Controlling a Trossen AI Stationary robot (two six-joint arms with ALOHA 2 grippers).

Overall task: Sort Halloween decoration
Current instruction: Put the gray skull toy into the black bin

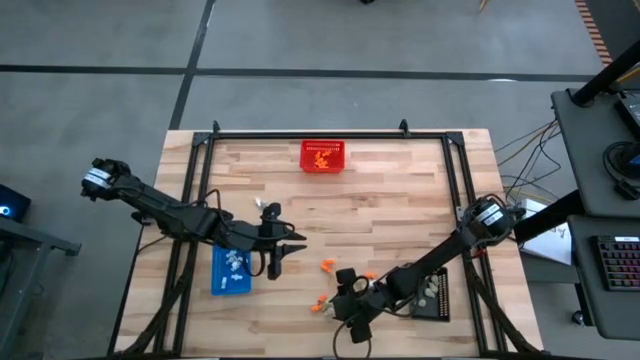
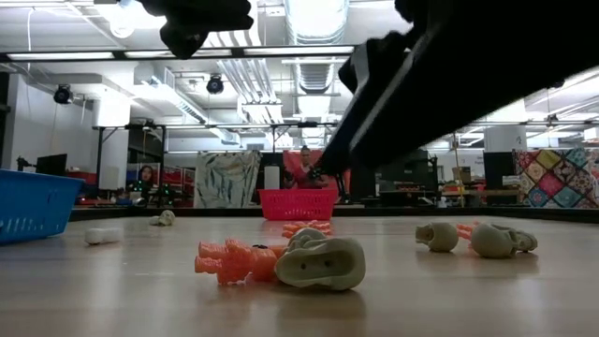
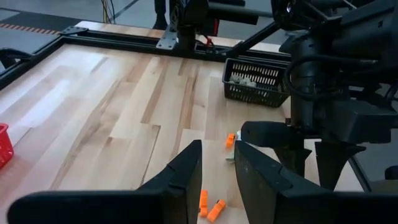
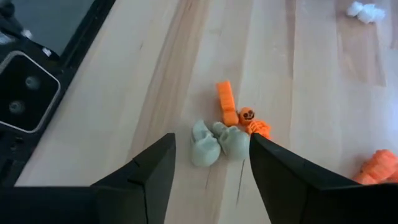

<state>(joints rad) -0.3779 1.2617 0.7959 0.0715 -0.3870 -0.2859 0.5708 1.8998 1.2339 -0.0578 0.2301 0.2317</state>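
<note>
The Halloween decoration lies scattered on the wooden table. A small heap of two pale grey-beige skulls [image 4: 217,144] and orange pieces [image 4: 236,111] rests on the near middle of the table. My right gripper [image 4: 211,177] hovers open over it, one finger on either side of the skulls. More orange pieces [image 1: 327,265] lie further in, and white pieces [image 1: 270,210] lie toward the left. My left gripper [image 1: 276,265] hangs beside the blue tray [image 1: 230,270], its fingers [image 3: 186,171] a narrow gap apart with nothing between them.
A red mesh basket [image 1: 322,157] stands at the far middle. The black tray [image 1: 435,295], holding pale pieces, sits by the right arm. The blue tray holds white pieces. A camera [image 4: 22,90] sits at the near table edge. A person [image 2: 304,167] shows in the room behind.
</note>
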